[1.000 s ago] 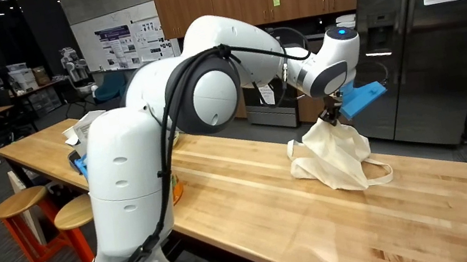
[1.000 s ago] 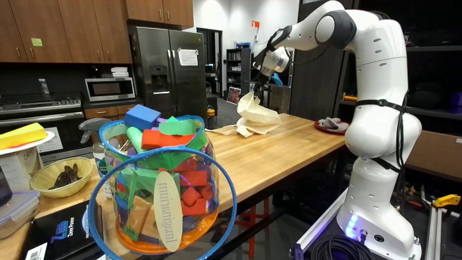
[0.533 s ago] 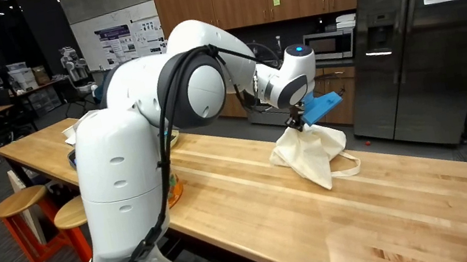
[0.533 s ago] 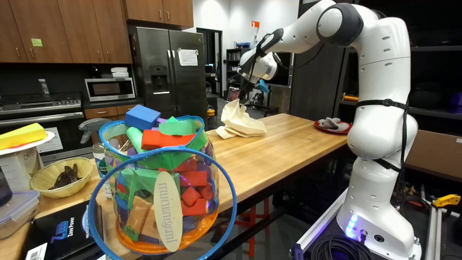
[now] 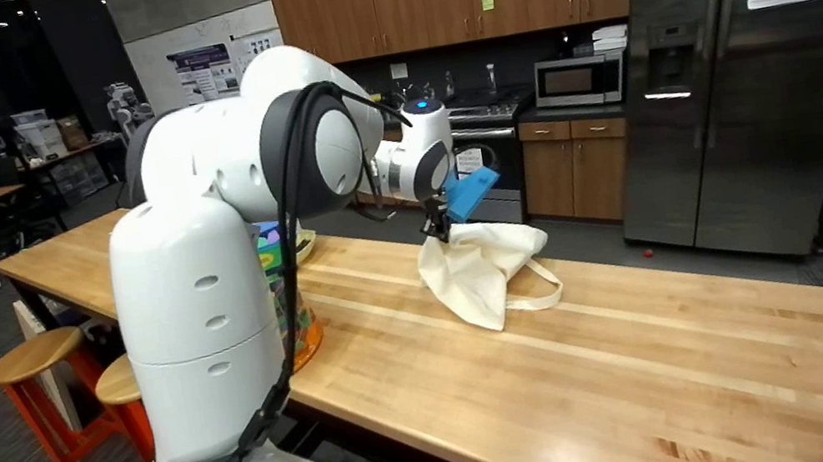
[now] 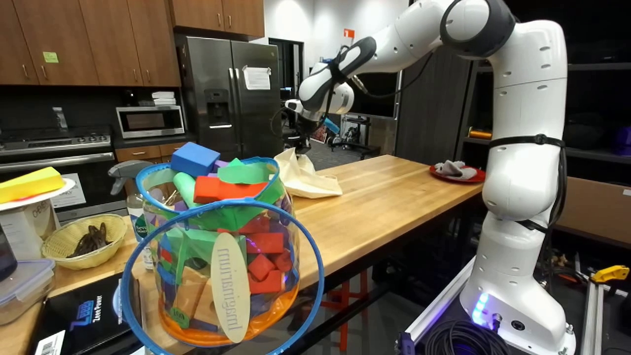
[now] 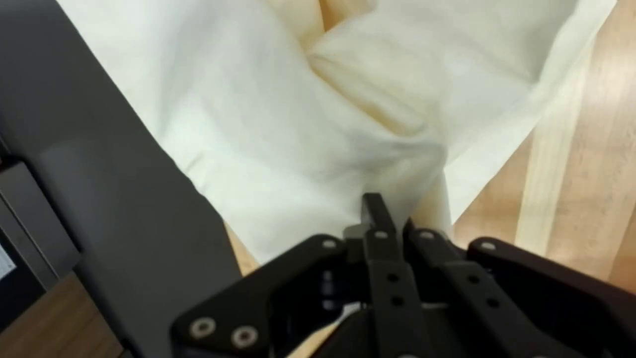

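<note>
- Evidently, one gripper [image 7: 395, 219] held one cream cloth bag [image 5: 471, 280], its two jaws drawn narrow with fabric pinched between.
- That bag drooped onto one wooden desk [image 5: 654, 357], near the far edge in an exterior view, with one strap [image 5: 534, 304] looped toward the right.
- Also in an exterior view, one clear tub [image 6: 185, 334] of many blocks [image 6: 195, 159] stood to the bag's near left, one wicker basket [image 6: 96, 256] farther left.
- One red plate [image 6: 463, 181] at right carried crumpled grey cloth [image 6: 453, 170].
</note>
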You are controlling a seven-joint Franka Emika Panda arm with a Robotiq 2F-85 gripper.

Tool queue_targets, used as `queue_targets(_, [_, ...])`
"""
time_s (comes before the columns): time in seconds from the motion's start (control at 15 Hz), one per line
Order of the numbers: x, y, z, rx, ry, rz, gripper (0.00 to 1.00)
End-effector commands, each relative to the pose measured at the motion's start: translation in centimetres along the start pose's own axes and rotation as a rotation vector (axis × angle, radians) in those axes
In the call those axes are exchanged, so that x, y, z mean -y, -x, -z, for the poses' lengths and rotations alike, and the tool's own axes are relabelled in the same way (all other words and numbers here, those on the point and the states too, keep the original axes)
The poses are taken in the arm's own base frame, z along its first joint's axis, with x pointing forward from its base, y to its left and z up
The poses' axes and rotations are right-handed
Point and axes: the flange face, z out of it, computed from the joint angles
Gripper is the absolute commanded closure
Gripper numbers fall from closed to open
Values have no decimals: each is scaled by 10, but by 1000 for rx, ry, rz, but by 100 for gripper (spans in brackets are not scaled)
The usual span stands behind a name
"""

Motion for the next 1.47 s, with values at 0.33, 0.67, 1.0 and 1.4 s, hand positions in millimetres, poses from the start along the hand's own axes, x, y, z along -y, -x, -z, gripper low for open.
queue_targets(0.33, [122,-122,-40,-9,-144,302,99])
queue_targets(0.67, [156,-77,-51,6,-177,241,99])
queue_targets(1.0, [195,16,-58,62,-205,78,99])
queue_targets(1.4, [249,141,-51,25,-175,-329,99])
